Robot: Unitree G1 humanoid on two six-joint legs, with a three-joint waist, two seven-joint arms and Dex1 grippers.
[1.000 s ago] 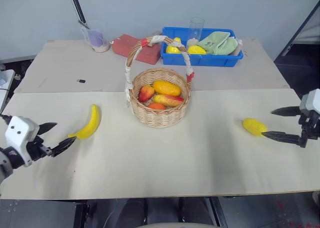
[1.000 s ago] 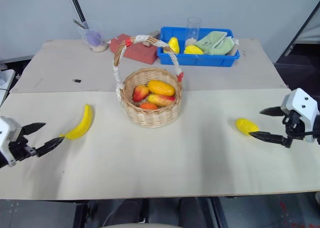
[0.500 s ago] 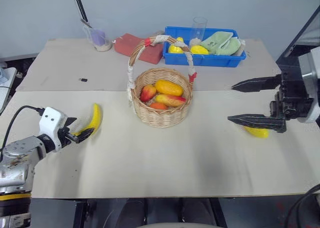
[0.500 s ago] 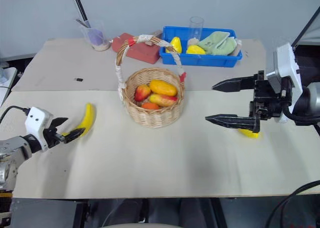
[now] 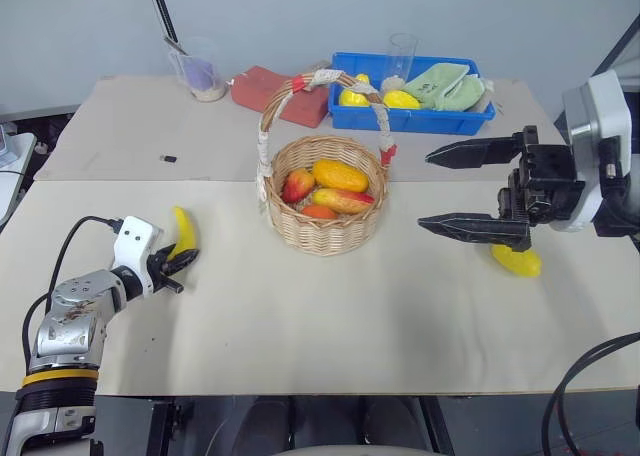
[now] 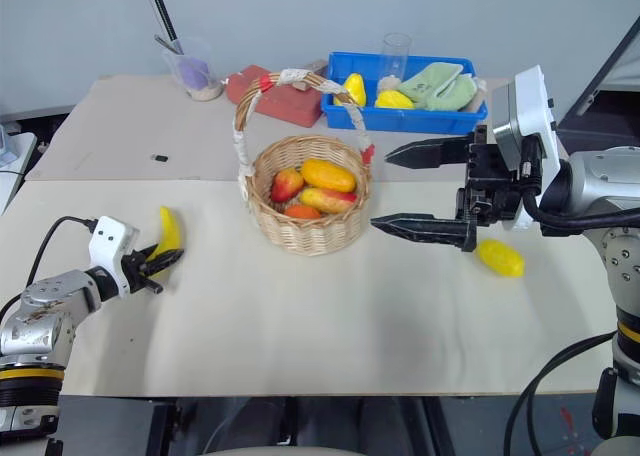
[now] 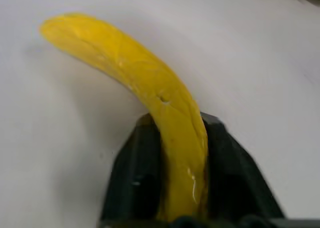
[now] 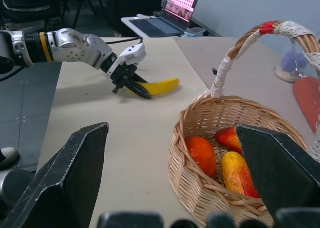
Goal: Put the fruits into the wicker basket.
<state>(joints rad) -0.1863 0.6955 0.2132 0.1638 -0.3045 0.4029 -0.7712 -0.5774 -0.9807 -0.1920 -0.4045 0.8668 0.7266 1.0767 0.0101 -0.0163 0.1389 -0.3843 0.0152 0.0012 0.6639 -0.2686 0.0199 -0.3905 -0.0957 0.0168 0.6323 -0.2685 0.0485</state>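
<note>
Banana (image 5: pixel 184 233): curved, yellow, lying on the table (image 5: pixel 300 316); its near end is pinched between the two black fingers of the left gripper (image 5: pixel 178 267), the rest curving away beyond the fingertips. The left wrist view shows a finger pressed to each side of the fruit.

Lemon-like fruit (image 5: pixel 517 260): plain yellow oval, on the table just below and slightly outward of the right gripper (image 5: pixel 452 189), not touched by it.

Right gripper: fingers spread wide, one above the other, holding nothing, raised off the table, tips pointing toward the wicker basket (image 5: pixel 322 234), which stands just past them.

Wicker basket: round, tan, woven, tall arched handle wrapped in white and red tape; between the two grippers, nearer the right one. Contents: orange-red mango-like fruits (image 5: pixel 338 176).

Blue tray (image 5: pixel 405 120): rectangular plastic, beyond the right gripper at the far side of the table, holding yellow fruits and a green cloth (image 5: pixel 440 84); a clear glass (image 5: pixel 399 56) stands at its far edge.

Red block (image 5: pixel 265 91) and clear cup (image 5: pixel 201 70): far side, well beyond the left gripper.
</note>
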